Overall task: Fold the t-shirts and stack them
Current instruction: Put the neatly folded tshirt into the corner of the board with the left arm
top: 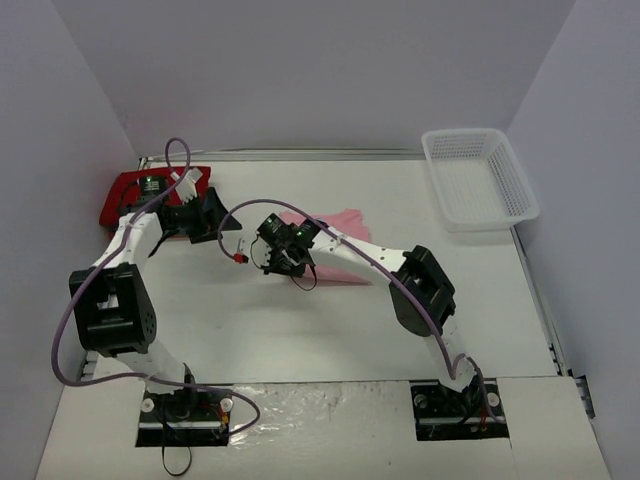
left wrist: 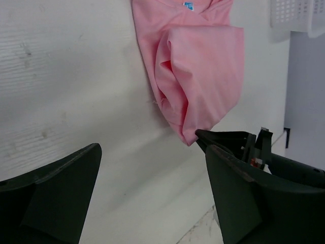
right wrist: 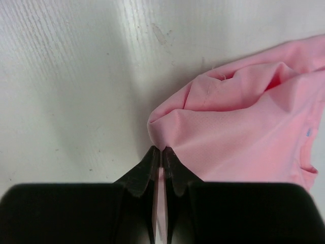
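Right hand [right wrist: 162, 151] pinching pink t-shirt [right wrist: 244, 134], rumpled, loosely folded over

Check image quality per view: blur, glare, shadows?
Top external: even soft light, sharp, only faint shadows on the table. Left wrist: pink shirt crisp, left gripper dark and slightly soft. Right wrist: right gripper nearly black, detail lost; grey shadow on the table above it.

A light pink cloth t-shirt [top: 345, 218] lies bunched, partly folded, mid-way across the table [top: 400, 340]. A bright red cloth t-shirt [top: 112, 200] sits far left.
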`<state>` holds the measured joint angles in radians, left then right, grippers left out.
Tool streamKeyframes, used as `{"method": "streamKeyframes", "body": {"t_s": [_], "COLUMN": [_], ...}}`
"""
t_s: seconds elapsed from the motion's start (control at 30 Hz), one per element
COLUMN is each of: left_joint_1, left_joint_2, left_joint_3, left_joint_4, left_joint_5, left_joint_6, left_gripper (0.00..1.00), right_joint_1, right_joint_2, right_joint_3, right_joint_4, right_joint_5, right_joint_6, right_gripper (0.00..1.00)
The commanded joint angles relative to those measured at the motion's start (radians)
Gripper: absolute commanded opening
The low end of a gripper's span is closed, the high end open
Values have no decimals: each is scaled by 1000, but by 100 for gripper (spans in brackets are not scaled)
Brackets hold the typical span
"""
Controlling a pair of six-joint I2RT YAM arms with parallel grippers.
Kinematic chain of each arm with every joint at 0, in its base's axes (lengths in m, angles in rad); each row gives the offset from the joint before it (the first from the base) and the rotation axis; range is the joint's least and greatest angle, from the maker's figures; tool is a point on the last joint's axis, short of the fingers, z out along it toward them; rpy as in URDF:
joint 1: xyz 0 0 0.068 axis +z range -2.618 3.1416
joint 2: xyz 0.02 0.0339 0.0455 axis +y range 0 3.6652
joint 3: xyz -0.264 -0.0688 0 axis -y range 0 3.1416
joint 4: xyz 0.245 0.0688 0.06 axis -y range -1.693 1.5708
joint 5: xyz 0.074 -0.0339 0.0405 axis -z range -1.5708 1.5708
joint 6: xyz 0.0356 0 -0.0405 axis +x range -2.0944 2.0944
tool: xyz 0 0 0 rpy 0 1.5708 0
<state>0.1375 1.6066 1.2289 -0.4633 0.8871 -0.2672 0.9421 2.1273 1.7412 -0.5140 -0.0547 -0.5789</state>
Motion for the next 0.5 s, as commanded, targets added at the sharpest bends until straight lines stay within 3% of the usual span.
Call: {"method": "streamKeyframes", "body": {"t_s": [0.0,0.2,0.43,0.47], "left_joint_1": [-25,-114,-216,-222], "left_joint_2": [64,162,219,225], "left_joint_3": [60,80,49,37], "left_joint_4": [44,74,181,199], "left_joint_5": [137,184,225,240], "left_joint_6": [-128,-168,-256,-271], "left_gripper": [83,84,100,96], "right_joint_1": [-5,-6,-8,-9], "right_joint_2": [-87,-75,-41,-40], "right_joint_3": [-3,26,35,37], "right_joint_4": [-37,-49,-57,-57], "right_joint_5": [15,13,9,9], "right_joint_6": [5,5,1,1], "right_gripper": [0,0,0,0]}}
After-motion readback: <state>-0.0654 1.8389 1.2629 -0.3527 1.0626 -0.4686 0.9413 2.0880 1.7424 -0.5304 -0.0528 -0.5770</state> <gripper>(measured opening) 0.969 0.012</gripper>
